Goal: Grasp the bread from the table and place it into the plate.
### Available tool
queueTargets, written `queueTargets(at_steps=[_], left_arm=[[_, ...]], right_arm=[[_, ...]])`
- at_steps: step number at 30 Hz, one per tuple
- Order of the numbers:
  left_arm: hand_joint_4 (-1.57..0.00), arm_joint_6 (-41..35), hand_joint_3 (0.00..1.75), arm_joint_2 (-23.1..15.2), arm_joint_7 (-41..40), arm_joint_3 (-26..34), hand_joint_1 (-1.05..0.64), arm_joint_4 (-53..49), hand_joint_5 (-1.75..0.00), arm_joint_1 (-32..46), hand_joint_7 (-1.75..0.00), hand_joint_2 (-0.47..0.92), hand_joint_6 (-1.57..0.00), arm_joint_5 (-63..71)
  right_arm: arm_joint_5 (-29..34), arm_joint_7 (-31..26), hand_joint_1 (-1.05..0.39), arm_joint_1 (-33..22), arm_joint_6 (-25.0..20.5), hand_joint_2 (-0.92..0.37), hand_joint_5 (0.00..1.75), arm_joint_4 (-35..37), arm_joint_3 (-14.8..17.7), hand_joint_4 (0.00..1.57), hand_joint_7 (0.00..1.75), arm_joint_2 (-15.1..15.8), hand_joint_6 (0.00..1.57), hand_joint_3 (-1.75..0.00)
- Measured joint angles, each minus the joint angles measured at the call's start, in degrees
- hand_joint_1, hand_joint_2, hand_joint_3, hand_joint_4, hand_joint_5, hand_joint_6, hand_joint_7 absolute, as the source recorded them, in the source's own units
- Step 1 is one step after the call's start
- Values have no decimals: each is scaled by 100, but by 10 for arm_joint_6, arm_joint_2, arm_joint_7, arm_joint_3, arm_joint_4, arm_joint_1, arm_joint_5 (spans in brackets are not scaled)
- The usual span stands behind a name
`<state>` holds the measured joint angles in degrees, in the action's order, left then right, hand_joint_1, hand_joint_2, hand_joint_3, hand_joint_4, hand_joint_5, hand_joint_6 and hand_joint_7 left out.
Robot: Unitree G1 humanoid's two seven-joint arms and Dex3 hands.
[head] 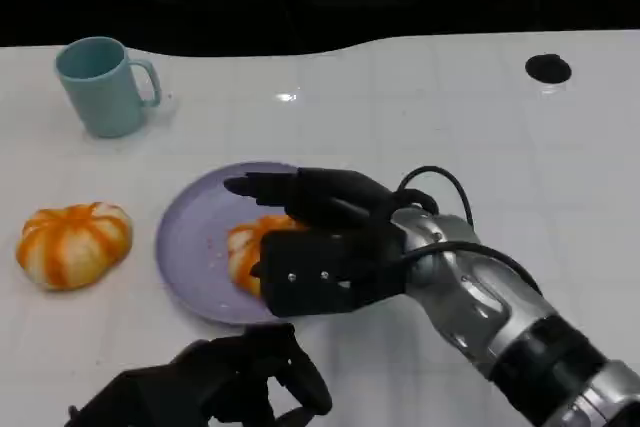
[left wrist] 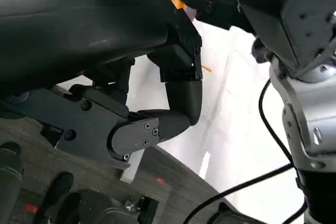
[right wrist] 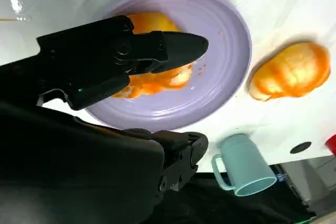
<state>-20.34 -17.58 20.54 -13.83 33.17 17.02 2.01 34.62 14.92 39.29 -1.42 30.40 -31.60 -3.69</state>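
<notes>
A glossy white table (head: 420,97) spreads beneath the robot, its far edge meeting a black backdrop. The silver right forearm (head: 500,317) slants in from the lower right of the head view, a black cable looping over its wrist, and carries the black right hand (head: 320,237) out over the round lavender plate (head: 185,237) near the table's middle. That hand lies low across the plate's right half, fingers (head: 265,187) stretched flat toward the plate's left side and the palm block held above the right side of the orange-and-white bread roll (head: 245,242) resting inside the plate. In the right wrist view the roll (right wrist: 157,77) sits on the plate (right wrist: 220,40) under one extended finger; the hand merely covers the roll and does not clasp it.

The black left hand (head: 235,382) hangs at the lower edge of the head view, near the plate's front rim, fingers curled inward around nothing; the left wrist view shows one finger (left wrist: 178,103) bent back toward the palm.

A second orange-striped bread roll (head: 75,244) lies on the table left of the plate, apart from it. A pale teal ceramic mug (head: 103,85) stands upright at the far left, handle to the right. A small black disc (head: 547,68) sits at the far right.
</notes>
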Motion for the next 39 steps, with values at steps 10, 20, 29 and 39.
queueTargets(at_steps=[10, 20, 29, 39], left_arm=[[-66, 2, 75, -1, 0, 4, -35, -2, -175, 1, -145, 80, -59, -1], [-67, 14, 74, 0, 0, 12, -34, -17, -175, -2, -145, 80, -60, -3], [-64, 14, 73, 0, 0, 15, -33, -26, -175, -4, -144, 81, -59, -3], [-63, 15, 72, 0, 0, 15, -32, -29, -175, -5, -144, 81, -60, -3]], right_arm=[[-14, 28, -64, -102, 1, -92, 32, -194, 19, 27, 9, 78, 34, -31], [-49, -61, -38, -241, 91, -92, 88, -299, 81, 53, 30, 115, 69, -17], [-77, -119, -17, -338, 188, -61, 139, -337, 139, 72, 102, 149, 75, -75], [-88, -132, -10, -415, 234, -30, 169, -378, 196, 91, 132, 183, 88, -135]])
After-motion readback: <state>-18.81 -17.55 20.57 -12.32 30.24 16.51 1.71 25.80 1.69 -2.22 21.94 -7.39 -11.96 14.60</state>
